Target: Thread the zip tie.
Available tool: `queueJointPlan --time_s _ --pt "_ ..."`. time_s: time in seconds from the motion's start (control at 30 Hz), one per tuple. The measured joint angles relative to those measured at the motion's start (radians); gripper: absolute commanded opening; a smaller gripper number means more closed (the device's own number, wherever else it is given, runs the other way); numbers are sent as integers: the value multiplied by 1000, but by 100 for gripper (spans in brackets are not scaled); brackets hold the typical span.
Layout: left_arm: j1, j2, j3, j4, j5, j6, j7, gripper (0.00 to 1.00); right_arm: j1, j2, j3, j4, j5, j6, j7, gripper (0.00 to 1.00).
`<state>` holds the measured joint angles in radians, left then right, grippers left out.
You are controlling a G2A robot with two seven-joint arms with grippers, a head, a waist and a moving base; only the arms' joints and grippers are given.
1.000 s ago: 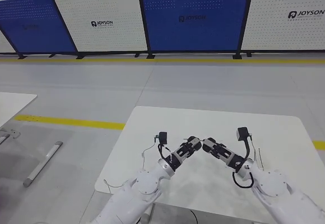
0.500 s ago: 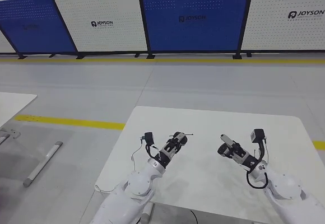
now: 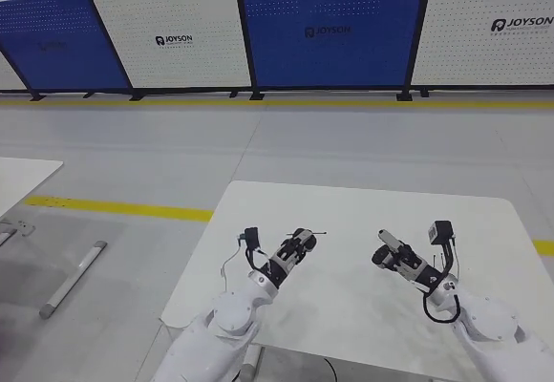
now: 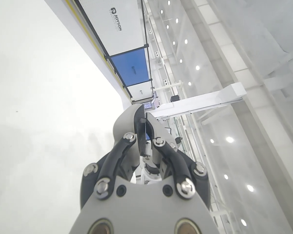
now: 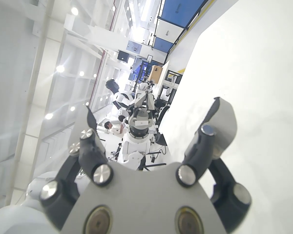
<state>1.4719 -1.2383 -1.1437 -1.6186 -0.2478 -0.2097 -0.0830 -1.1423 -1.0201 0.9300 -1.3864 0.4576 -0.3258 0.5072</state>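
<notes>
The left pincer is pinching the zip tie, whose thin free end is sticking out beyond its tips and pointing toward the right pincer. That pincer is hanging spread and empty, well apart across the table.

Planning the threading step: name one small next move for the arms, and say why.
Probably ease the right gripper toward the left gripper: the left is shut on the zip tie, whose thin end pokes out toward the right one, which stands open, empty and apart.
</notes>
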Motion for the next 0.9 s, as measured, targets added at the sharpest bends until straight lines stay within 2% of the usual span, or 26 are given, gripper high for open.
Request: queueJointPlan --time_s 0.13,0.17,0.23,0.33,0.37,0.47,0.57,0.67,0.73,0.83,0.9 --pt "53 8 -50 -92 -65 -72 -40 0 0 0 0 0 0 0 0 100" --pt "81 12 -73 -134 -88 -103 -52 0 0 0 0 0 0 0 0 100" --pt "126 17 -112 -208 -118 -134 -68 0 0 0 0 0 0 0 0 100" --pt "218 22 -189 -376 -155 -131 -99 0 0 0 0 0 0 0 0 100" --pt "243 22 -211 -419 -165 -130 -110 0 0 0 0 0 0 0 0 100" --pt "319 15 -279 -537 -174 -130 -128 0 0 0 0 0 0 0 0 100" --pt "373 3 -322 -614 -178 -130 -155 0 0 0 0 0 0 0 0 100" --pt "411 -12 -349 -651 -173 -130 -183 0 0 0 0 0 0 0 0 100" --pt "424 -22 -356 -657 -167 -130 -199 0 0 0 0 0 0 0 0 100" --pt "430 -36 -356 -635 -157 -130 -227 0 0 0 0 0 0 0 0 100" --pt "419 -45 -347 -602 -146 -130 -229 0 0 0 0 0 0 0 0 100"
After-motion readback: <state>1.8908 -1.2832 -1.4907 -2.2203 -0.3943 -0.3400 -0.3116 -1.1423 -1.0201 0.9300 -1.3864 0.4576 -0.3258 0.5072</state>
